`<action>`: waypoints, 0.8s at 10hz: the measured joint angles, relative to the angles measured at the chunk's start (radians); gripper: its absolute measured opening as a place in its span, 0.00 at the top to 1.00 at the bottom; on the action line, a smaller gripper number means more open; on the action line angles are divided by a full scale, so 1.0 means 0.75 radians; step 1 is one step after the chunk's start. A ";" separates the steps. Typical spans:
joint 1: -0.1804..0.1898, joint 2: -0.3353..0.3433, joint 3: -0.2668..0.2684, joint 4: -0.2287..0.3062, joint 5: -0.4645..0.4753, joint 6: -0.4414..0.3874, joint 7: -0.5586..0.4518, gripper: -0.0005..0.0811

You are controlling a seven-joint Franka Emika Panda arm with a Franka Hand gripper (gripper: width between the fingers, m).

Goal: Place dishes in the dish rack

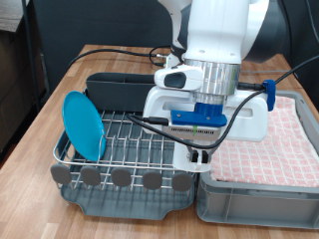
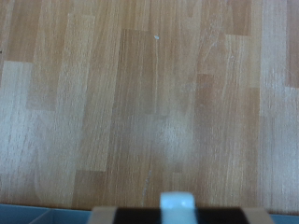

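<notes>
Your gripper hangs low over the right end of the dish rack, right at the edge where the rack meets the grey bin lined with pink checked cloth. The arm's bulky white hand blocks most of the fingers in the exterior view, and only their dark tips peek out below it, so you cannot tell how far apart they stand or whether anything sits between them.

The light-blue plate is already in the rack. It stands on edge, leaning slightly, at the rack's left end, among the silver wires. Behind the wires, on the far side, you see the dark grey caddy. Along the near edge runs the row of round grey discs.

Everything rests on a wooden table. The wrist view gives you little: blurred wood grain fills it, with a small pale fingertip at the frame edge. The cup and the spoon do not show in either view.
</notes>
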 joint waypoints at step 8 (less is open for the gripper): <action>-0.039 0.109 0.020 0.080 0.034 -0.077 -0.035 0.91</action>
